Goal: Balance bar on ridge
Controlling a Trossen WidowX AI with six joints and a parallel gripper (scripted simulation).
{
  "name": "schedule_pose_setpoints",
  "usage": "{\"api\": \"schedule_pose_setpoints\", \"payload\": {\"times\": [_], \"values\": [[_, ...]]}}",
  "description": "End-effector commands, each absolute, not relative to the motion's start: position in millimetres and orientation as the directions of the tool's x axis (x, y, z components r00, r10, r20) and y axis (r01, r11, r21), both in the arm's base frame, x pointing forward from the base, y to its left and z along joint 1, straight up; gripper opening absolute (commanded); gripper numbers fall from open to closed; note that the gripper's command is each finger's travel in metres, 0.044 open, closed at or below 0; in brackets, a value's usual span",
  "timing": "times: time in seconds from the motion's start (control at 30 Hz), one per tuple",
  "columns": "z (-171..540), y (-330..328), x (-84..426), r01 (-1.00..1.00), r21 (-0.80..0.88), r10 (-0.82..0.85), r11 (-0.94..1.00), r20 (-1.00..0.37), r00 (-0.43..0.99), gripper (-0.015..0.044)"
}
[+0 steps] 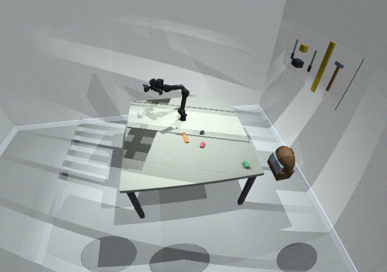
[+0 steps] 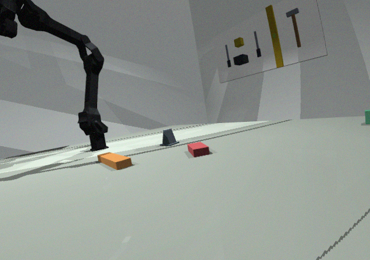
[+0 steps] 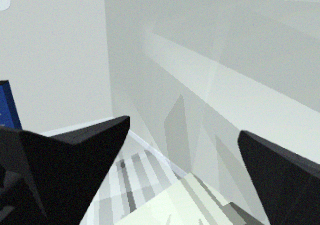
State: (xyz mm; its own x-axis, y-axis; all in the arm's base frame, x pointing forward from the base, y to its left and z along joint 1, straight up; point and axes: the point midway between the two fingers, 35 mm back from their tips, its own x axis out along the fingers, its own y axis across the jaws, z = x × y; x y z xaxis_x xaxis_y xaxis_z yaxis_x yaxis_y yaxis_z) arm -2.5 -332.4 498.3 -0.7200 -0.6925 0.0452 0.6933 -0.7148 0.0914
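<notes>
The orange bar [image 1: 185, 137] [image 2: 114, 160] lies flat on the table [image 1: 169, 172] [image 2: 185, 209], in front of the arm's base. The ridge, a small dark grey wedge [image 1: 202, 132] [image 2: 169, 137], stands upright on the table to the right of the bar and apart from it, with nothing on top. My gripper [image 3: 183, 128] is open and empty, raised high above the table's back left part, well away from both. In the exterior view it is partly cut off at the upper left edge. The wrist view shows neither bar nor ridge.
A red block [image 1: 202, 144] [image 2: 198, 149] lies near the ridge, on the side away from the arm's base. A green block [image 1: 246, 164] [image 2: 367, 117] lies near the table's front right corner. Tools, including a hammer [image 1: 333, 77] [image 2: 295, 30], hang on the wall panel beyond the table.
</notes>
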Motion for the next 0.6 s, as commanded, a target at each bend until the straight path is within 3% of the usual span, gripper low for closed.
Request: {"api": "schedule_pose_setpoints", "payload": {"times": [0.0, 0.1, 0.57], "values": [[498, -333, -2, 0.695, 0.09, -0.694, -0.713, 0.045, -0.718, 0.0374], [493, -337, 7, 0.724, 0.062, -0.723, -0.687, 0.038, -0.69, 0.0315], [426, -359, 119, 0.928, -0.225, -0.939, -0.298, -0.108, -0.327, 0.0315]]}}
